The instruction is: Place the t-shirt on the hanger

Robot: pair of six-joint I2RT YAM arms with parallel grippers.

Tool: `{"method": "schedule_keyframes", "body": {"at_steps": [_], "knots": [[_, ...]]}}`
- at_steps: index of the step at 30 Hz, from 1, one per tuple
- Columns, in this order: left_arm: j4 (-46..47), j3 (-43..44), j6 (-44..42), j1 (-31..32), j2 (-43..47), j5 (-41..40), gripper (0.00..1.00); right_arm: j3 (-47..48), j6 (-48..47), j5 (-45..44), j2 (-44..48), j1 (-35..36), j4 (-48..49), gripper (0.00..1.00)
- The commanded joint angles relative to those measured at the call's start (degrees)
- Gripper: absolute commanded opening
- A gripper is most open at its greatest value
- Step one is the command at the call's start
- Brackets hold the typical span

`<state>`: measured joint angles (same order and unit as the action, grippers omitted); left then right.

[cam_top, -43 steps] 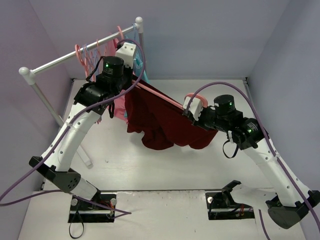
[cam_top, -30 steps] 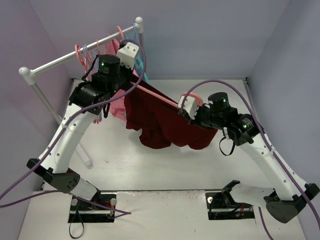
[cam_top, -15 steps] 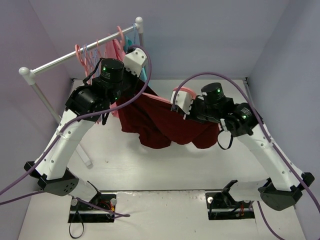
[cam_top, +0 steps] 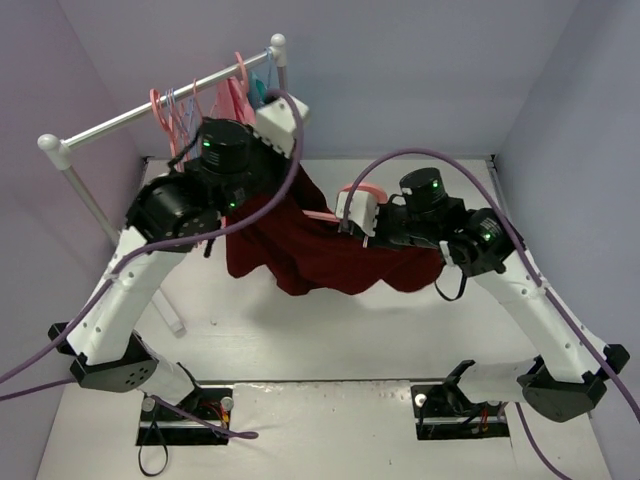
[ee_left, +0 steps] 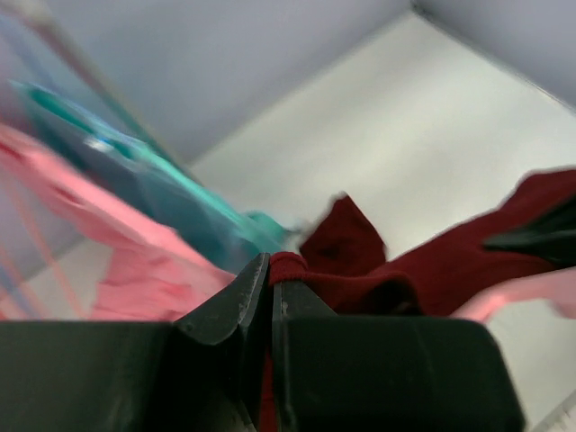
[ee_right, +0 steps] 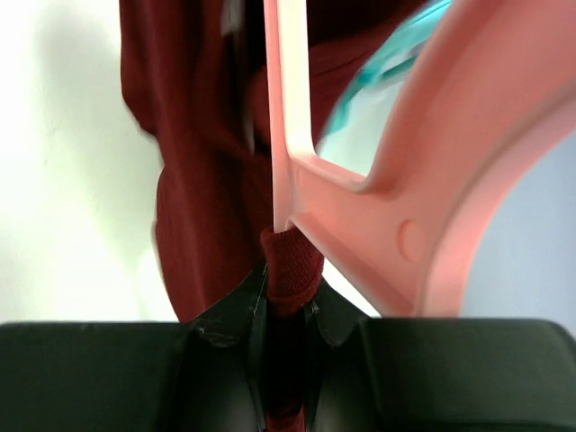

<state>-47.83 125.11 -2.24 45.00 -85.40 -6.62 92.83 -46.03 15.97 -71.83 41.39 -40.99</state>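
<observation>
The dark maroon t-shirt (cam_top: 300, 255) hangs stretched between my two grippers above the table. In the left wrist view my left gripper (ee_left: 270, 268) is shut on a rolled hem of the t-shirt (ee_left: 405, 270). My right gripper (ee_right: 288, 274) is shut on a ribbed edge of the t-shirt (ee_right: 193, 207), right under the salmon-pink hanger (ee_right: 423, 180). The hanger's thin bar runs up from the jaws. From above, the hanger (cam_top: 366, 189) curves over the right wrist, its arm reaching into the cloth. Only part of the hanger is hidden by fabric.
A clothes rack (cam_top: 140, 118) stands at the back left with thin lavender hangers (cam_top: 178, 108), a pink garment (cam_top: 233, 98) and a teal garment (cam_top: 262, 92). The pink garment (ee_left: 135, 270) and the teal garment (ee_left: 180, 207) hang close beside the left gripper. Purple walls enclose three sides.
The right gripper has moved left and up towards the left one, carrying hanger and shirt. The left wrist has swung right and forward. The shirt now sags lower and further left between them.
</observation>
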Motion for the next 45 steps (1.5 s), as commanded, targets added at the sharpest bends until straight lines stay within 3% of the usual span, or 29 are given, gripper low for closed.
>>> {"method": "schedule_keyframes", "body": {"at_steps": [1,8,15,17,22,27,29,36,45], "knots": [[1.53,-6.21,6.66,2.97,0.81,5.13,0.00,-3.29,0.79,0.72,1.51,0.17,4.71,0.00],[1.73,-13.25,9.40,3.86,4.48,4.20,0.00,-6.54,1.29,0.42,3.80,-2.22,5.43,0.00],[1.77,-15.58,8.43,3.86,5.34,8.44,0.01,-9.63,2.40,2.06,4.33,-3.14,6.53,0.00],[1.69,-15.53,7.90,3.93,5.45,8.50,0.20,-10.18,2.51,2.61,4.40,-3.24,6.62,0.00],[1.46,-14.98,2.27,2.51,7.73,7.30,0.45,-12.34,2.39,2.62,5.63,-4.01,6.71,0.00],[0.91,-13.17,-4.00,-7.38,11.36,22.45,0.61,-13.89,2.09,3.61,6.53,-5.34,6.80,0.00],[-2.85,-12.42,-8.25,-11.19,11.49,30.77,0.63,-14.42,2.09,3.89,6.64,-5.87,6.80,0.00],[-9.74,-17.72,-19.82,-11.52,9.78,43.58,0.66,-15.06,1.47,4.78,7.14,-5.88,6.79,0.00],[-11.55,-15.98,-27.53,-11.51,6.16,41.35,0.67,-15.31,1.48,6.60,6.79,-5.88,6.71,0.00]]}}
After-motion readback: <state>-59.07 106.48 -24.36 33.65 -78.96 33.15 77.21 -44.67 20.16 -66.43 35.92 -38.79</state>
